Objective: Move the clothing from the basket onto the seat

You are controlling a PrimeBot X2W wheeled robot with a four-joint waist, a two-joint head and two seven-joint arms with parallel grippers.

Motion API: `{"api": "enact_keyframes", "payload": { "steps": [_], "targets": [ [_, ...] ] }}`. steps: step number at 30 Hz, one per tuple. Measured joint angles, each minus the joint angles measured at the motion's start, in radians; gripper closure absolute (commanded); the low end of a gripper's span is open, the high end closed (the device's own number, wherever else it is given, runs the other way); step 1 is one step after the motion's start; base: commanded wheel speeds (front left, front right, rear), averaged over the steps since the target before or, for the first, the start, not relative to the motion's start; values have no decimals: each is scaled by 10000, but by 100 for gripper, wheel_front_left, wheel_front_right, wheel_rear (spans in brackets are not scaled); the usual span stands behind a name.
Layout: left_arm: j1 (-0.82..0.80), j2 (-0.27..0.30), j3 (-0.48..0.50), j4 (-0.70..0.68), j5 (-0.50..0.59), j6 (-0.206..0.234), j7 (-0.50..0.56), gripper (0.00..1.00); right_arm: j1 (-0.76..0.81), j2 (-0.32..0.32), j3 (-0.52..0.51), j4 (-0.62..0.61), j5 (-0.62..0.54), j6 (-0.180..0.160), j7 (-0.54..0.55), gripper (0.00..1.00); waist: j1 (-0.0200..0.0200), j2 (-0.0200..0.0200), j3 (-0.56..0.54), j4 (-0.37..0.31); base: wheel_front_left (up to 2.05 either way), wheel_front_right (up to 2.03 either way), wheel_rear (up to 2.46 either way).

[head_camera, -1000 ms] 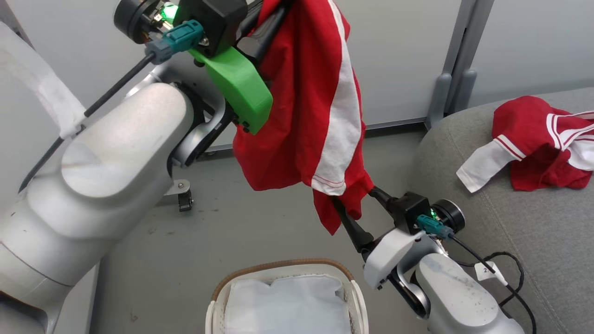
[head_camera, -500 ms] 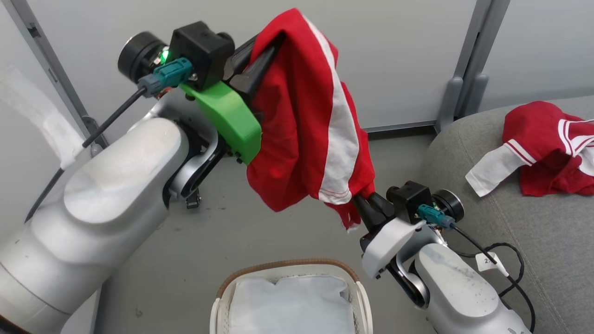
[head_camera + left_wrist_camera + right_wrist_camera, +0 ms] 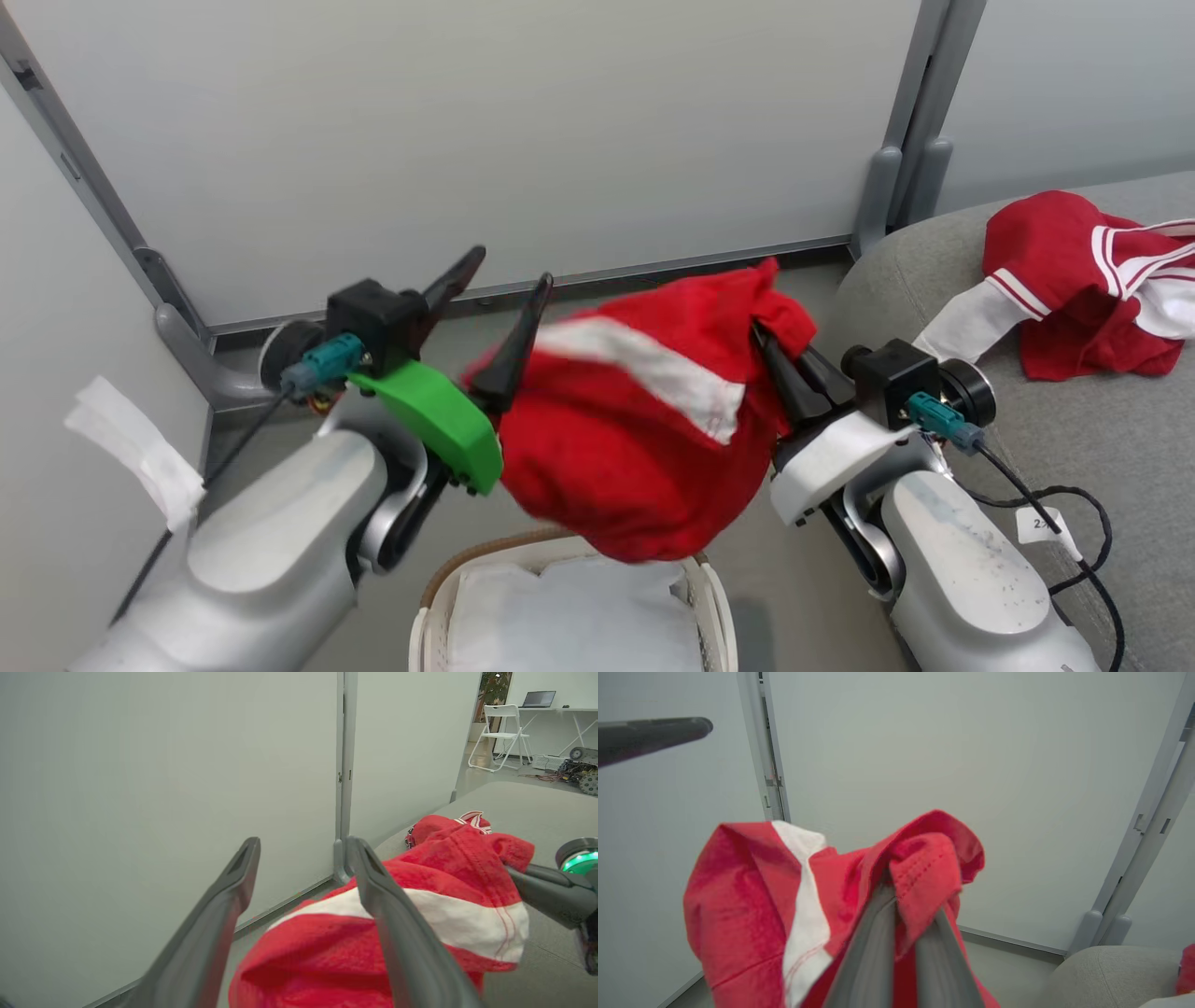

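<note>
At right: seat (image 3: 1055,448), bearing one red garment (image 3: 1083,280). Below: basket (image 3: 714,607), white liner (image 3: 560,616) showing. Above basket: second garment (image 3: 635,448), pinched in closed right gripper (image 3: 775,359); left gripper (image 3: 512,266) spread wide, holding nothing. Step in hand, probably: transfer to seat. Next: swing rightward over seat, then release.

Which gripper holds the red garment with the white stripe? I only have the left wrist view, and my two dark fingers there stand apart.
Observer: The right gripper; in the right wrist view it is shut on a fold of the red garment with the white stripe.
Operator: Anything red lying in the cream perforated plastic basket?
Observer: No; in the head view its visible part holds a white cloth liner alone.
</note>
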Motion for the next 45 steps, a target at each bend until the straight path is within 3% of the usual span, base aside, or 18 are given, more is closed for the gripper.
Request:
{"api": "enact_keyframes", "payload": {
  "steps": [7,18,32,45],
  "targets": [
    [1248,-299,337,372,276,-144,-222,0,87,-2,-754,-288,-291,0,2,100,0,0,67,-121,0,0,0],
    [3308,-1135,1816,50,1689,-686,-247,0,432,-4,-1584,-508,-614,-2,2,100,1,0,141,-275,0,0,0],
    [4582,-1946,2512,173,3160,-1097,-247,0,523,4,-1666,-573,-539,0,2,100,1,0,119,-457,0,0,0],
    [4938,-2575,2995,222,4224,-1429,-255,0,500,2,-2316,-817,-1256,0,2,100,1,0,397,-1733,0,0,0]
  ]
}}
